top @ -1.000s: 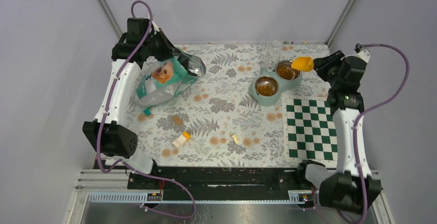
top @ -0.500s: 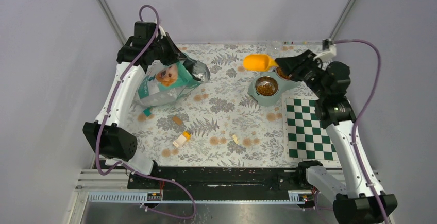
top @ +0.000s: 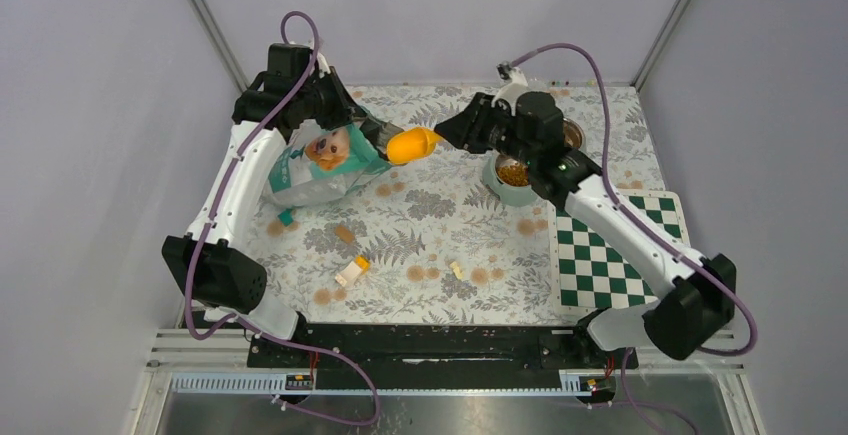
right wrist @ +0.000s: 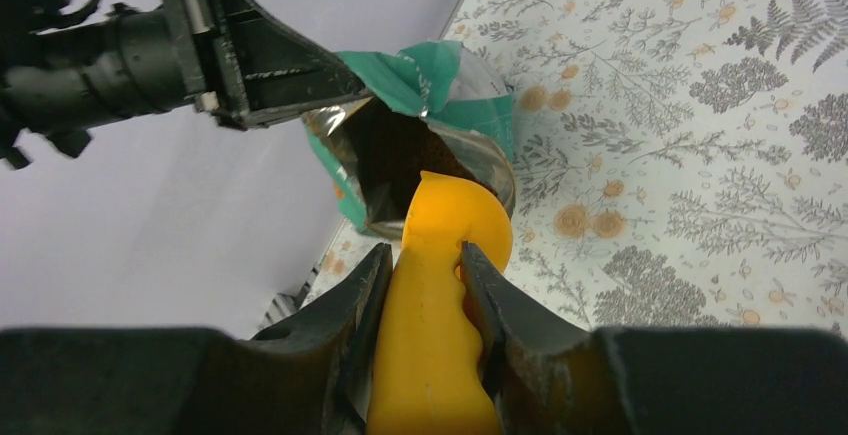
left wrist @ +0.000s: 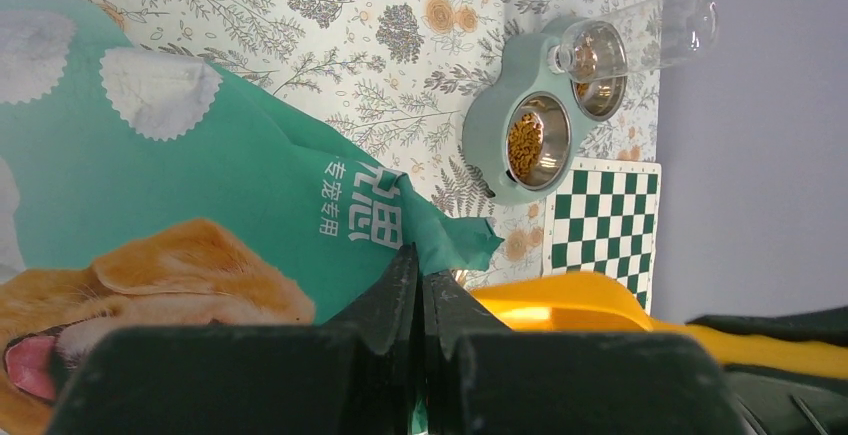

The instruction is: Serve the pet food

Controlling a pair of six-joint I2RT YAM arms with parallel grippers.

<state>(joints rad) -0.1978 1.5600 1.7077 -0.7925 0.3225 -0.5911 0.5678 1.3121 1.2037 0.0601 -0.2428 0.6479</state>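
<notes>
The teal bag [top: 318, 163] picturing a golden retriever leans at the back left, its mouth open toward the right. My left gripper [top: 366, 127] [left wrist: 418, 255] is shut on the bag's torn top edge [left wrist: 450, 240]. A yellow scoop [top: 412, 143] [right wrist: 455, 220] is held by its handle in my right gripper [top: 447, 135] [right wrist: 424, 260], with its bowl right at the bag's dark opening [right wrist: 395, 145]. Pet food [top: 514, 169] [left wrist: 524, 142] lies in the steel bowls of the teal feeder [top: 498, 188] [left wrist: 482, 145], which my right arm partly hides from above.
A green-and-white checkered mat [top: 605, 255] lies at the right. Small toy blocks [top: 352, 271] are scattered on the floral cloth, one [top: 457, 270] near the middle. A clear bottle [left wrist: 640, 30] stands on the feeder. Frame posts rise at the back corners.
My right arm swung left from over the feeder, carrying the yellow scoop across to the bag's mouth. The left gripper kept its hold on the bag and shifted slightly right.
</notes>
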